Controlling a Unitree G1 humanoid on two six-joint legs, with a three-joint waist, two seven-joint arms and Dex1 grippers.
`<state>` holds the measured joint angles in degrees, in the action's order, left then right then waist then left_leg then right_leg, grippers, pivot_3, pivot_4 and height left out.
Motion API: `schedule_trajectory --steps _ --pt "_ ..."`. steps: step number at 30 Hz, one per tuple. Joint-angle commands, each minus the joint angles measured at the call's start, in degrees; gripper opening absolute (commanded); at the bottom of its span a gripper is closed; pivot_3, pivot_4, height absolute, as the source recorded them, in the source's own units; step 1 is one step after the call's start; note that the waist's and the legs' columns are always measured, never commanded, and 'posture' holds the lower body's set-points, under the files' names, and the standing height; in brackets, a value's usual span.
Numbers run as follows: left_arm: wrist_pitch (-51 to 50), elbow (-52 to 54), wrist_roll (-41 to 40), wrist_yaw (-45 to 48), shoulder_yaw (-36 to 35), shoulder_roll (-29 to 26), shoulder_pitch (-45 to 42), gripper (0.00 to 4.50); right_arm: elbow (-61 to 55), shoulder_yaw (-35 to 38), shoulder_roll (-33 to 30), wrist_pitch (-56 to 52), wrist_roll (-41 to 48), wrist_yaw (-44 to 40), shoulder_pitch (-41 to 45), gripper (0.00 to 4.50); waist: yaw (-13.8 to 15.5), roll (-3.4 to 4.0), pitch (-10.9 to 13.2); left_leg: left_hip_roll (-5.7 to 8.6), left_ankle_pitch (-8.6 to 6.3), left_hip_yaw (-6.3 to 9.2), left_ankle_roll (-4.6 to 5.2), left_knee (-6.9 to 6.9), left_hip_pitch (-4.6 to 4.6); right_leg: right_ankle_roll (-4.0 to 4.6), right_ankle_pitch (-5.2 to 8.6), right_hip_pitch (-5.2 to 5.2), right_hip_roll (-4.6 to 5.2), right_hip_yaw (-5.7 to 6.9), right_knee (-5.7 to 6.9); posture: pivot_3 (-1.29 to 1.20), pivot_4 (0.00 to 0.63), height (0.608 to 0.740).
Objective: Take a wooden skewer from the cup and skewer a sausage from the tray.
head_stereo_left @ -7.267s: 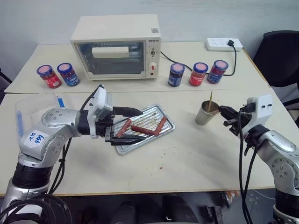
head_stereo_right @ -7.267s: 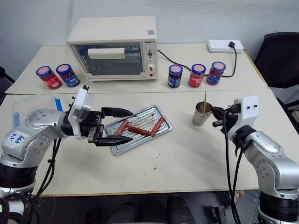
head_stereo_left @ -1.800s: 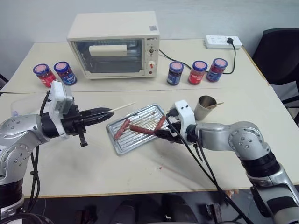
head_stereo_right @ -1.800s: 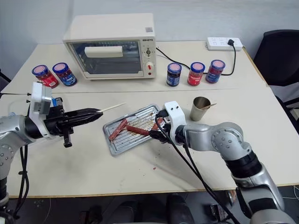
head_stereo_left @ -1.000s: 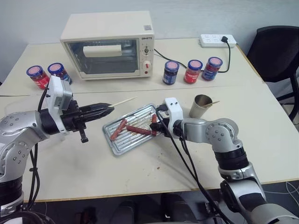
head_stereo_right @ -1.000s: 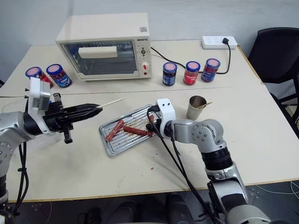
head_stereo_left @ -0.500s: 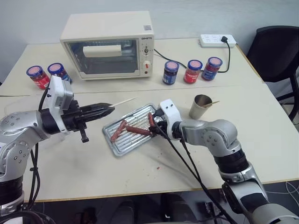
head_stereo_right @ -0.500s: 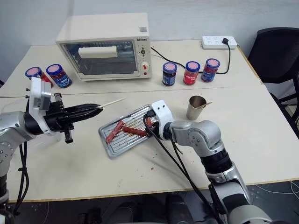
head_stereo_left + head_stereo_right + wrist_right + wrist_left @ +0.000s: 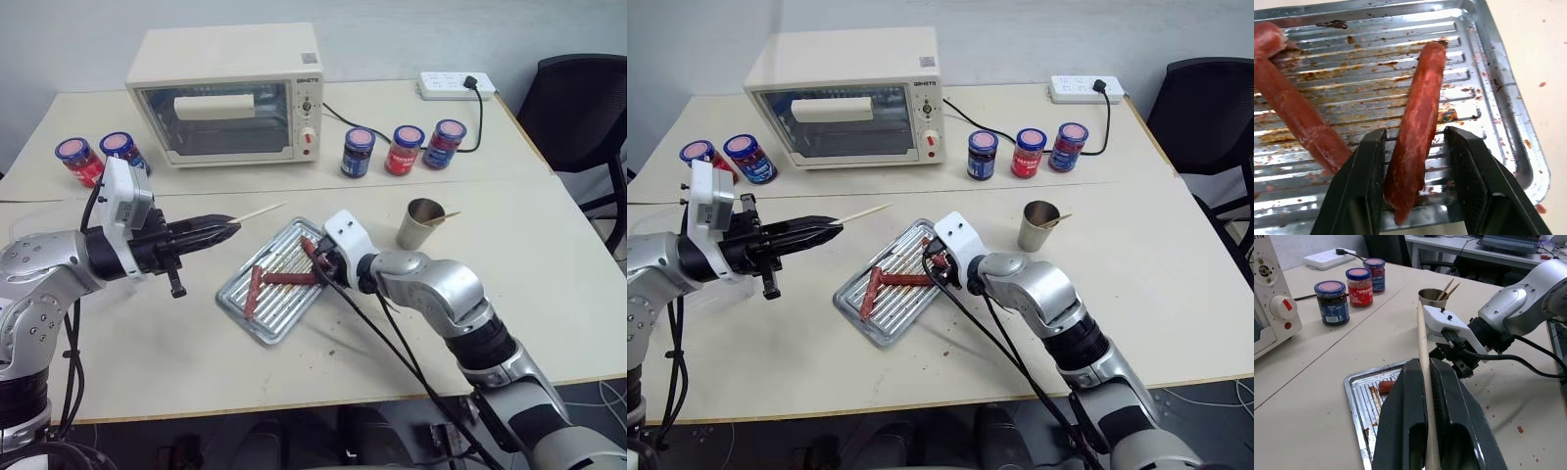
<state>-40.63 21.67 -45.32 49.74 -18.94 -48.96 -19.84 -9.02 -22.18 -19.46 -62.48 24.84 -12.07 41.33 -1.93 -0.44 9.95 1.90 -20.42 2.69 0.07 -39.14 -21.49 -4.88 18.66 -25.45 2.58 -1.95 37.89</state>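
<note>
My left gripper [image 9: 230, 227] is shut on a wooden skewer [image 9: 260, 211], held level above the table and pointing right toward the tray [image 9: 274, 313]. The left wrist view shows the skewer [image 9: 1420, 333] running out between the black fingers [image 9: 1410, 396]. My right gripper [image 9: 315, 257] is at the tray's right end, closing on a sausage [image 9: 1420, 98] that lies between its fingers [image 9: 1366, 186] over the ribbed floor. Two more sausages [image 9: 253, 291] [image 9: 291, 278] lie on the tray. The cup [image 9: 423, 223] stands to the right with skewers in it.
A toaster oven [image 9: 225, 93] stands at the back. Two jars [image 9: 78, 162] sit at the left, and three jars [image 9: 400, 149] at the right of it. A power strip [image 9: 456, 85] is at the far right. A black chair [image 9: 588, 108] stands beyond the table's right edge.
The tray has swung round on the table and its sausages have shifted. My right gripper has moved from the cup to a sausage on the tray. The left gripper has moved and shut on a skewer.
</note>
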Motion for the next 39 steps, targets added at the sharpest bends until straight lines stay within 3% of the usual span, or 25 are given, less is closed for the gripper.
schedule_trajectory --steps 1,2,16,22,31,39 --pt "1.2 0.4 0.0 0.1 -0.1 -0.2 -1.0 0.00 -1.4 0.4 0.8 0.3 -1.7 -1.5 -0.7 0.96 0.0 0.00 0.0 0.00 0.00 0.00 0.00 0.00 0.00 0.00 0.00 0.00 0.00 0.00 0.01 0.00 0.150 0.740" --pt "1.2 0.4 0.1 0.1 0.0 -0.2 -1.0 0.00 -1.5 0.5 0.9 0.2 -2.1 -1.7 -0.9 0.70 0.0 0.00 0.0 0.00 0.00 0.00 0.00 0.00 0.00 0.00 0.00 0.00 0.00 0.00 0.00 0.00 0.150 0.740" --pt "2.3 -1.4 0.8 1.2 1.6 -0.1 -2.1 0.00 -1.8 5.4 0.5 -1.8 -2.9 -6.7 1.7 0.70 0.0 0.00 0.0 0.02 0.01 0.01 -0.01 0.00 0.00 0.00 0.00 -0.01 0.00 0.01 0.03 0.00 0.150 0.740" --pt "3.1 -2.9 1.1 4.7 3.9 -0.7 -3.8 0.00 -0.7 11.8 -9.0 -8.5 5.9 -22.2 10.6 0.70 0.1 0.00 0.0 0.06 0.01 0.02 -0.01 -0.01 -0.01 0.00 0.00 -0.02 0.03 0.01 0.02 0.00 0.150 0.740" --pt "3.2 -3.7 1.1 12.0 7.3 -2.8 -5.6 0.00 1.3 7.2 -29.9 -1.6 9.6 -52.2 16.7 0.70 0.3 -0.01 0.0 0.07 -0.03 0.01 0.05 0.01 -0.04 0.00 0.00 0.00 0.06 0.00 -0.12 0.00 0.150 0.740" --pt "2.8 -3.2 1.1 17.1 9.3 -4.9 -6.7 0.00 0.0 7.9 -35.0 -0.6 12.2 -64.1 17.0 0.70 0.4 -0.01 0.0 0.05 -0.02 -0.01 0.03 0.00 -0.04 0.00 0.00 -0.04 0.04 -0.03 -0.15 0.00 0.150 0.740"
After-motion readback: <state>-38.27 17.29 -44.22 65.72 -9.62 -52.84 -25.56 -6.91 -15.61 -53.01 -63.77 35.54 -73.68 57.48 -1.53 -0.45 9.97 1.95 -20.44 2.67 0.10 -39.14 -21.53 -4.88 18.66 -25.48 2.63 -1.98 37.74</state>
